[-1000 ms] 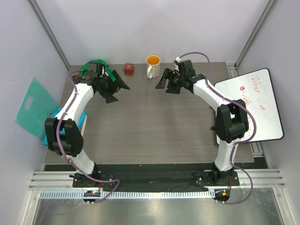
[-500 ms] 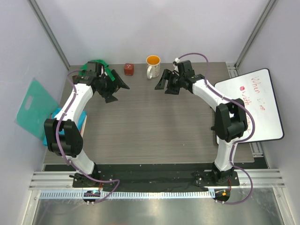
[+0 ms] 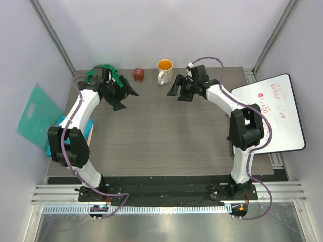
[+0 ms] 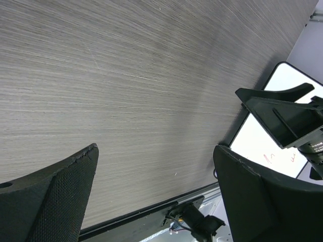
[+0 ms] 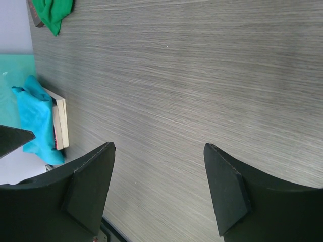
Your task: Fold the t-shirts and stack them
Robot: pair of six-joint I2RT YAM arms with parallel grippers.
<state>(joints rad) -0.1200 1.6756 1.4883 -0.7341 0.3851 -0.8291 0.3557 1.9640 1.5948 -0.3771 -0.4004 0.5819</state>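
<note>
The bright green t-shirt (image 3: 102, 70) lies bunched at the back left corner, behind my left wrist; it also shows in the right wrist view (image 5: 54, 12). The teal-blue t-shirt (image 3: 58, 122) lies crumpled at the table's left edge, partly over a book stack (image 5: 60, 123); it shows in the right wrist view (image 5: 33, 116) too. My left gripper (image 3: 128, 99) is open and empty over bare table (image 4: 155, 150). My right gripper (image 3: 176, 94) is open and empty, facing it across the back of the table (image 5: 159, 146).
An orange-lined mug (image 3: 164, 71) and a small red block (image 3: 139, 74) stand at the back middle. A stiff teal board (image 3: 34, 116) leans off the left edge. A whiteboard (image 3: 272, 111) lies at the right. The table (image 3: 161, 136) is grey wood-grain.
The right arm has shifted very slightly to the left. The left arm and both shirts have not moved.
</note>
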